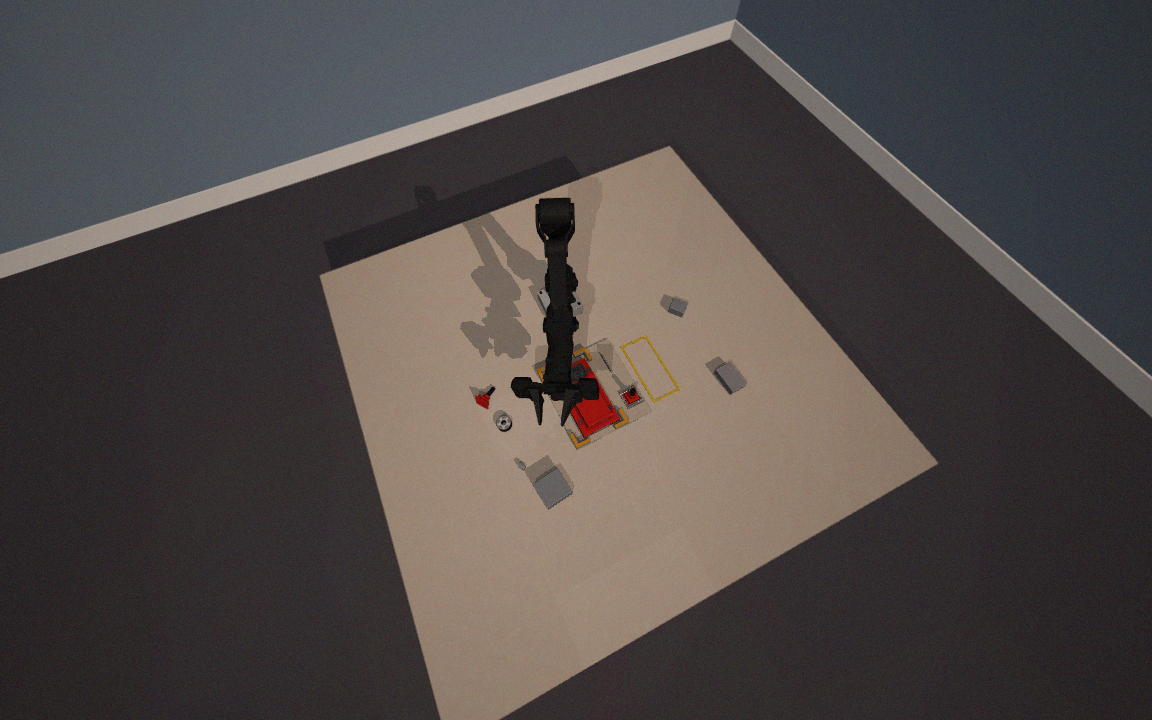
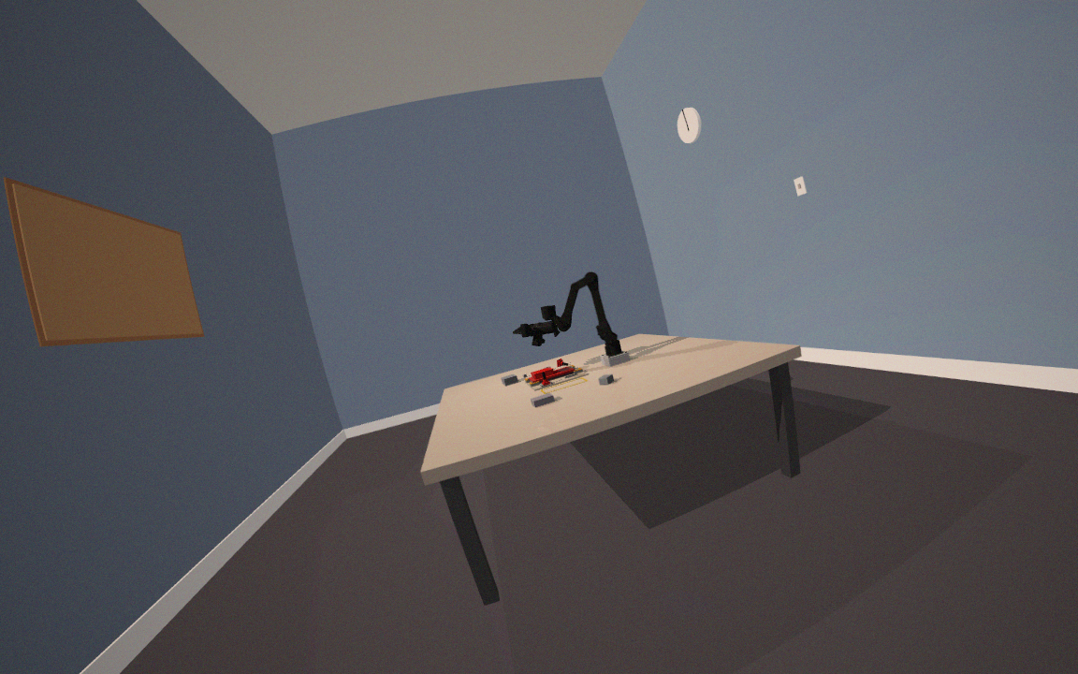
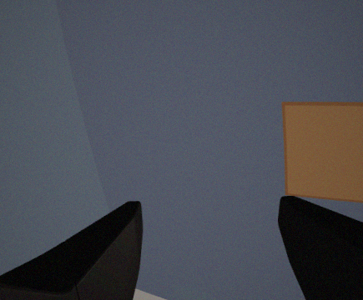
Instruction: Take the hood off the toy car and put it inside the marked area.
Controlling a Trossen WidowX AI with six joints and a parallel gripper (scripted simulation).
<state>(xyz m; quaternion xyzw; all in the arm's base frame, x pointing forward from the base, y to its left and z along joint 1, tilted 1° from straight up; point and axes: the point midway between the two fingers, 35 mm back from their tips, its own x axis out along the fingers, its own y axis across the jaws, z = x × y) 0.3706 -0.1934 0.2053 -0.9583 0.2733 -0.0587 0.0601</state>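
Observation:
The toy car (image 1: 596, 410) (image 2: 552, 373) is a red body in a low fixture with orange-yellow corners on the table (image 1: 741, 501) (image 2: 484, 418). Its hood cannot be told apart from the rest of the red body at this size, and the arm covers part of the car in the top view. The marked area (image 1: 662, 363) is a yellow rectangle outline beside the car, with nothing inside it. My gripper (image 1: 551, 423) (image 2: 515, 330) (image 3: 211, 212) is open and empty, well above the table. It points level, towards the wall in the wrist view.
A small red and black part (image 1: 631, 394) lies between car and outline. On the car's other side lie a red piece (image 1: 482, 399) and a wheel (image 1: 503, 421). Grey blocks (image 1: 551, 486) (image 1: 729, 377) (image 1: 676, 306) stand around. A brown board (image 3: 335, 154) hangs on the wall.

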